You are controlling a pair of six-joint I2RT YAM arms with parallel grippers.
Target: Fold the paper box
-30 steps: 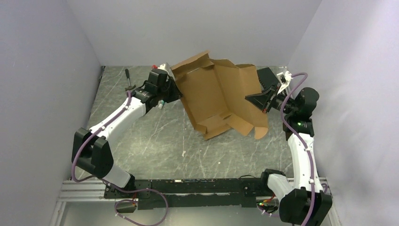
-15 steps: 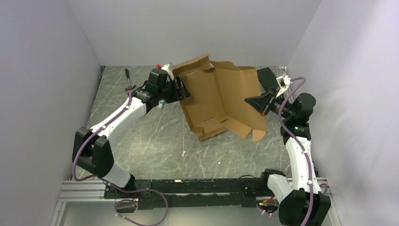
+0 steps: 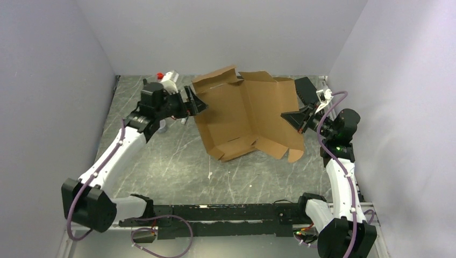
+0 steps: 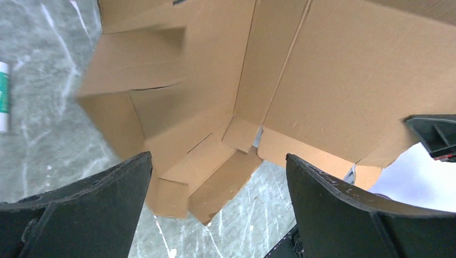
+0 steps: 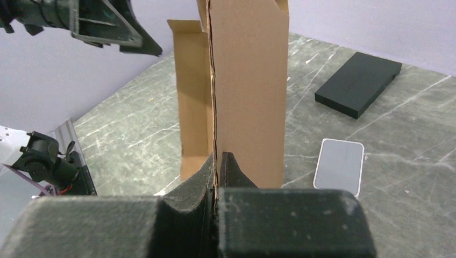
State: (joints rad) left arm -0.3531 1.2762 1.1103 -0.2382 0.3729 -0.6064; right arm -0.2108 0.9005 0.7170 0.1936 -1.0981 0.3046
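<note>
Spanning the far half of the grey marbled table (image 3: 161, 161), the paper box (image 3: 244, 115) is the biggest thing in view. It is a half-formed cardboard sheet, raised at its right side and dipping toward its near-left corner, which sits at or close to the surface (contact there is hard to judge). Its long axis runs roughly left to right, from one gripper to the other. Creased panels are bent upward, and small flaps hang loose along the near edge.

The right gripper (image 3: 296, 119) is clamped on the edge of the right-hand panel. Its wrist view shows the cardboard pinched between the two pads (image 5: 236, 172), with the sheet rising upright from them. The left gripper (image 3: 197, 104) has its jaws spread wide with nothing between them, just beside the box's left wall. Seen from its wrist, the box lies straight ahead of the gap, folded corner flaps nearest.

So the left arm is the free one and the nearer to the left side. I judge that a fold there calls for a rightward approach into the box.

A black slab (image 5: 357, 83) and a small white case (image 5: 339, 166) lie on the table beyond the right gripper. A white-and-green tube (image 4: 3, 97) rests off to the left.
</note>
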